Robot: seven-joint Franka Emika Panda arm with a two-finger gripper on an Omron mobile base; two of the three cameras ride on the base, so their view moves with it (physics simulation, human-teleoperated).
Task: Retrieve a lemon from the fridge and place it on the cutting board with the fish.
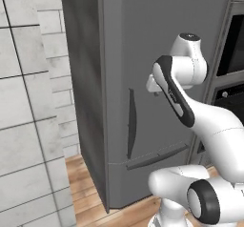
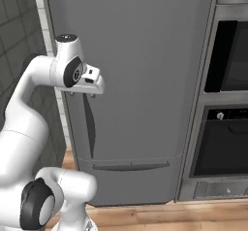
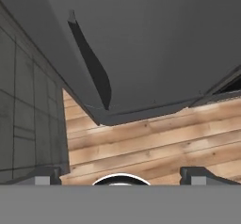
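1. Fridge [image 2: 140, 79] stands shut, a tall plain grey front; in the left base view [image 1: 157, 54] its side panel shows too, next to a pale tiled wall [image 1: 24, 102]
2. Long dark vertical door handle [image 2: 89, 125] sits low on the door near its left edge; seen also in the left base view [image 1: 131, 123] and, from above, in the hand view [image 3: 94, 63]
3. A horizontal dark handle [image 2: 131, 167] runs across the lower drawer front, just below the seam under the door
4. Gripper [image 2: 80, 95] hangs just above the top end of the vertical handle, pointing down, apart from the door face as far as the right base view shows; contact cannot be confirmed
5. Fingers: in the hand view the two dark tips [image 3: 200, 173] sit far apart at the bottom corners, so the jaws stand wide with nothing between them
6. Hand view looks down along the fridge front to the wooden plank floor [image 3: 155, 143]; dark tiled wall [image 3: 28, 110] at its left
7. Built-in ovens [image 2: 227, 104] in a grey column stand just right of the fridge: one dark window above, one with a control panel below
8. Arm folds up from the base, elbow raised, wrist in front of the door at mid height [image 1: 183, 68]
9. Lemon, cutting board, fish: none located; door shut, interior hidden
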